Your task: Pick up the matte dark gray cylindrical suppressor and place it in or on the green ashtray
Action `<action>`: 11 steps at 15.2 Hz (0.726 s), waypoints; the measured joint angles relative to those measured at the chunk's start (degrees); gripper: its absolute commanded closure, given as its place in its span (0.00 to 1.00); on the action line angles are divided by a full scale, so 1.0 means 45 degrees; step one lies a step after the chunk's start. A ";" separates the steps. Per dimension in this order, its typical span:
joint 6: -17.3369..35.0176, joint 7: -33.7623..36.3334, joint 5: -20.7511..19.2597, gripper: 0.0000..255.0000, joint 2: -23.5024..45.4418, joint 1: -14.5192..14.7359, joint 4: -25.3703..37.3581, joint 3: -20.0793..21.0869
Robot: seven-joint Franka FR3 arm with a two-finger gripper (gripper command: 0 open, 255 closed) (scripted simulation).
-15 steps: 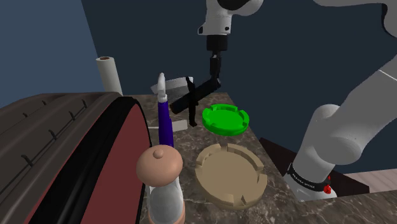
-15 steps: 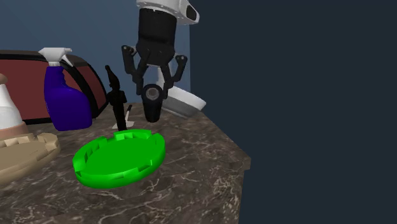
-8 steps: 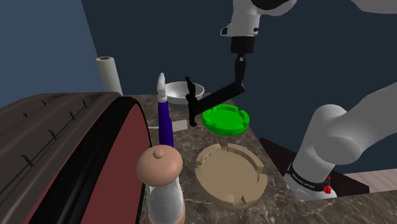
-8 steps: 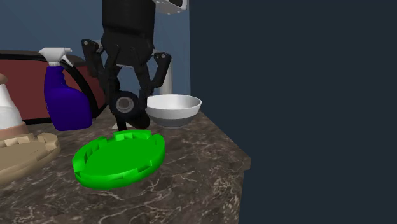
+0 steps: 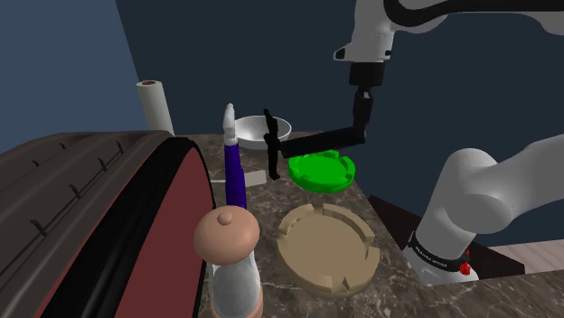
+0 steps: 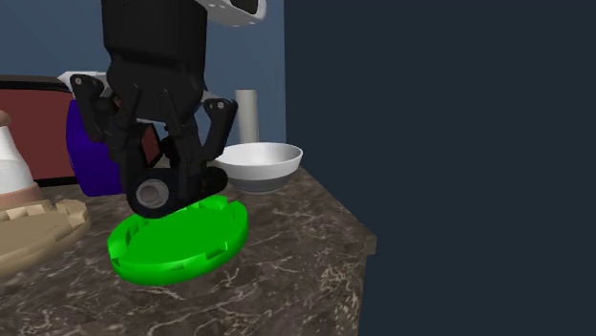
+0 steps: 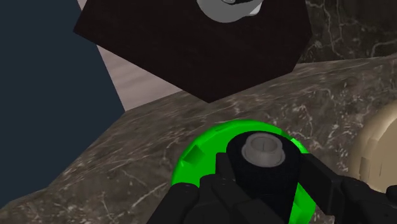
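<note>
Clasping dark cylindrical suppressor (image 7: pixel 263 160) above ashtray (image 7: pixel 194 159)

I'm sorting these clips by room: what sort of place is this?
Probably a kitchen or utility counter in a home: marbled stone worktop, white bowl, purple spray bottle.

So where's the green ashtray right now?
The green ashtray sits on the marble counter mid-picture in the shoulder view, between the white bowl and the tan ashtray, just under the dark suppressor in the jaws.
</note>
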 measured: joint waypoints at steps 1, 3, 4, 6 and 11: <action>0.0121 -0.0019 -0.0003 1.00 -0.0053 -0.0005 -0.0178 -0.0001; 0.0413 -0.0059 -0.0009 1.00 -0.0120 -0.0017 -0.0543 -0.0005; 0.0578 -0.0085 -0.0016 1.00 -0.0136 -0.0024 -0.0727 -0.0012; 0.0881 -0.0098 -0.0002 1.00 -0.0234 -0.0026 -0.1127 0.0011; 0.1733 -0.0174 0.0016 1.00 -0.0295 -0.0033 -0.2043 0.0034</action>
